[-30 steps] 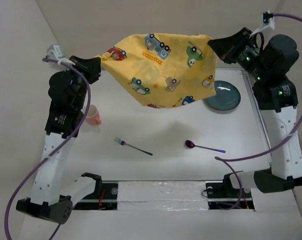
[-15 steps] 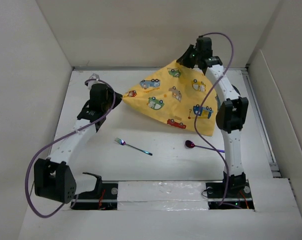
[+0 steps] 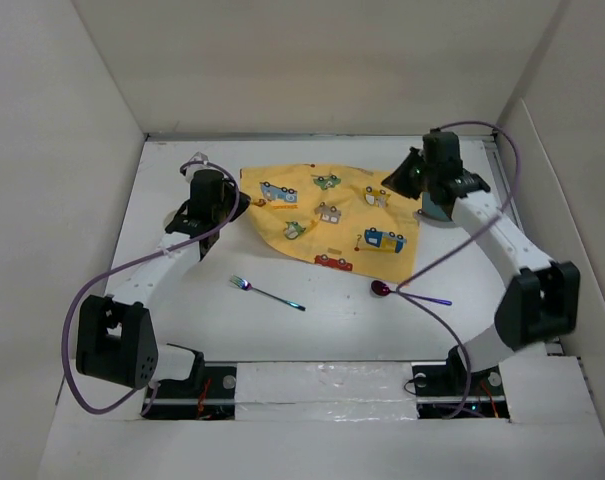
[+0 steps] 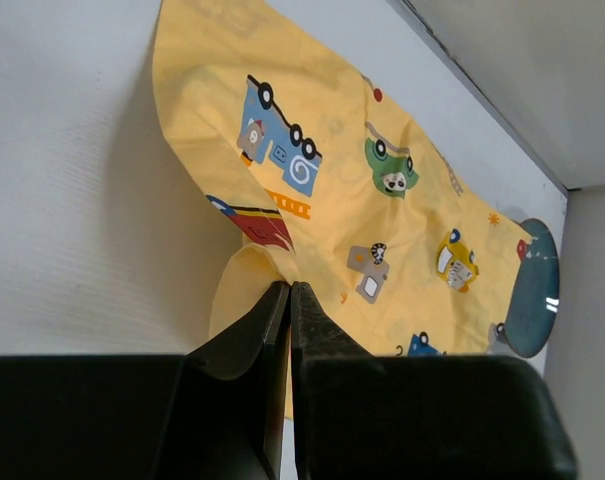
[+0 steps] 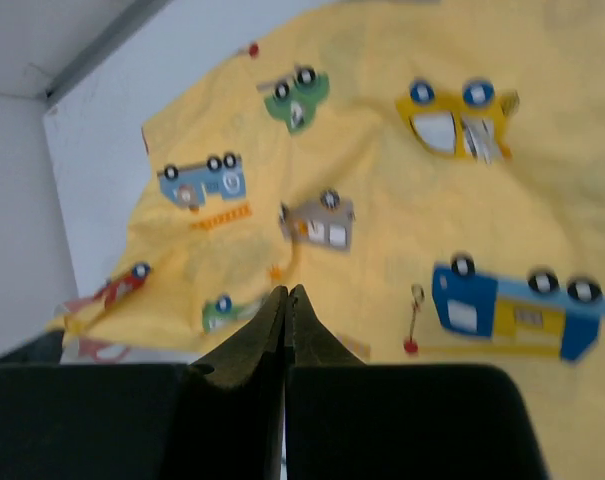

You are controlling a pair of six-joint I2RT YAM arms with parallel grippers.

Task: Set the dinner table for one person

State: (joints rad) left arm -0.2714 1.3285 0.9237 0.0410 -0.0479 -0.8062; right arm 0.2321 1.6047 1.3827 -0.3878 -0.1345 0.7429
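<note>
The yellow cloth point(image 3: 327, 215) printed with small vehicles lies spread on the white dinner table point(image 3: 182, 320) at the back middle. My left gripper point(image 3: 234, 200) is shut on a folded bit of the cloth's left edge point(image 4: 252, 270), well above the table. My right gripper point(image 3: 406, 176) is shut at the cloth's far right corner, with the cloth point(image 5: 382, 200) spread just beyond its tips point(image 5: 286, 290). A fork point(image 3: 267, 293) and a purple spoon point(image 3: 410, 293) lie in front of the cloth.
A teal plate point(image 4: 532, 290) lies at the cloth's right end; in the top view it is mostly hidden behind my right arm point(image 3: 437, 208). Off-white walls close the table on three sides. The pink cup is out of view.
The cloth, held high and stretched between both grippers a second ago, has come down onto the table, its left end still held up. Both arms have lowered.
</note>
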